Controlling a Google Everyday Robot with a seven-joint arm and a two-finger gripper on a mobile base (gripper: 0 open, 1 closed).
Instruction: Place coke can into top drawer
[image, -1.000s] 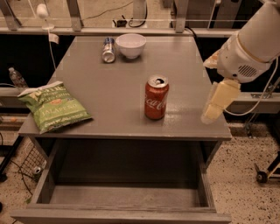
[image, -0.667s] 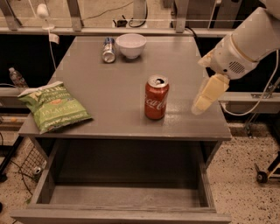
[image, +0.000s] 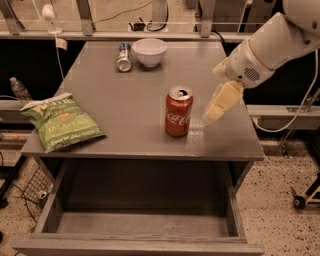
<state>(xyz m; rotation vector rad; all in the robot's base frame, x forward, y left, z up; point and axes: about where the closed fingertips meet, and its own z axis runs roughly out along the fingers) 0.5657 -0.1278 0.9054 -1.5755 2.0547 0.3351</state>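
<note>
The coke can, red with white script and a silver top, stands upright on the grey table, near its front edge and right of centre. The top drawer below the tabletop is pulled out and its grey floor is bare. My gripper, cream-coloured on a white arm coming from the upper right, hovers just right of the can, a small gap apart. It holds nothing.
A green chip bag lies at the table's left front. A white bowl and a silver-and-blue can lying on its side are at the back. A water bottle and a wire basket are off to the left.
My gripper has moved left toward the coke can. The can and the drawer have not moved.
</note>
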